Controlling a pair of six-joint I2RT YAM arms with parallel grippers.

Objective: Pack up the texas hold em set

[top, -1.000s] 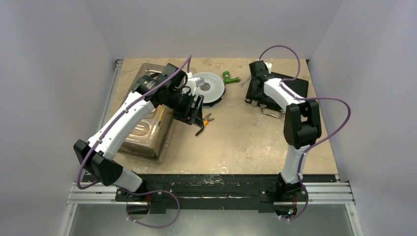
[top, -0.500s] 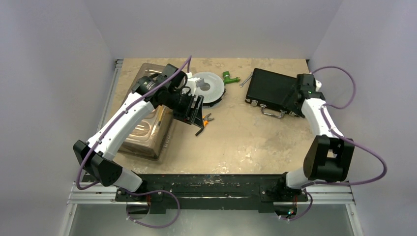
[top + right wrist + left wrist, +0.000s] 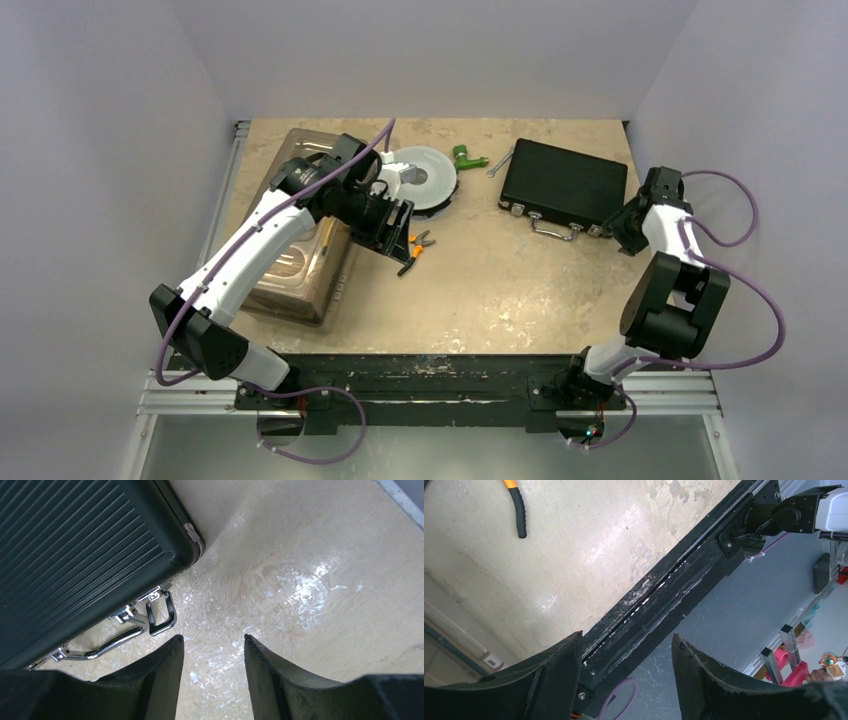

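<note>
Two grippers, both empty with jaws parted: right gripper (image 3: pixel 212 680) hovers just beside the closed briefcase (image 3: pixel 75 545), near its latch (image 3: pixel 171 612); left gripper (image 3: pixel 626 680) well apart from it. Latch probably needs square, firm pressing.

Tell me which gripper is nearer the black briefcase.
Right. The right gripper hovers just off the right near corner of the briefcase, by the latches, fingers open. The left gripper hangs across the table, near the pliers beside the clear bin.

briefcase (image 3: pixel 75 545): ribbed matt black | handle (image 3: pixel 120 637): shiny metal | table (image 3: pixel 310 545): glossy, mottled
</note>
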